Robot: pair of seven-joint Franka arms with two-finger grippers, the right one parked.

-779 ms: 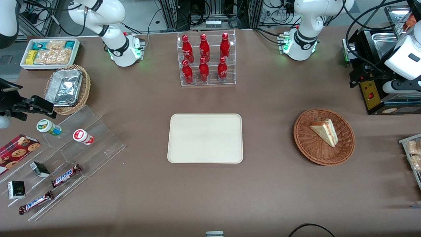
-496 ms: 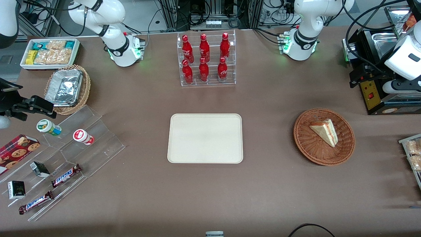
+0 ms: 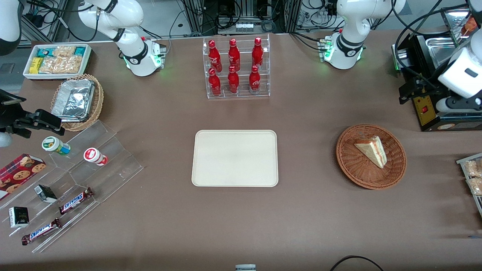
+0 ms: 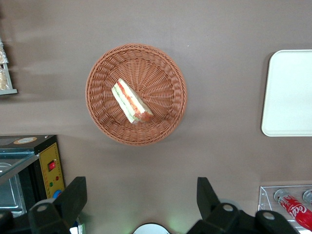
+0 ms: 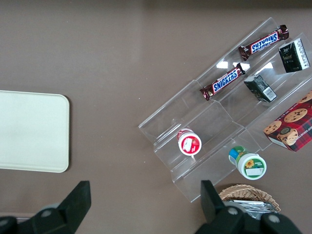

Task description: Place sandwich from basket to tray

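I have just shifted the left arm a little: against the picture from a moment ago, its white wrist link over the working arm's end of the desk [image 3: 301, 226] sits slightly nearer the middle, while everything on the desk lies as it did. To me that reads as the opening of the approach, with no part of the transfer done. My end effector [image 4: 141, 195] hangs high above bare desk, beside the basket [image 4: 100, 80] and not yet over it, its two dark fingers [image 4: 207, 192] spread wide with nothing between them. The sandwich [image 3: 372, 150] lies on its side in the basket, a soft pale bread wedge showing orange-red and light green layers along its cut edge. The basket is round, shallow, reddish-brown ribbed wicker. The tray [image 3: 235, 158], at the desk's centre and well apart from the basket, is a smooth cream rectangle with rounded corners and a low rim, and it holds nothing.
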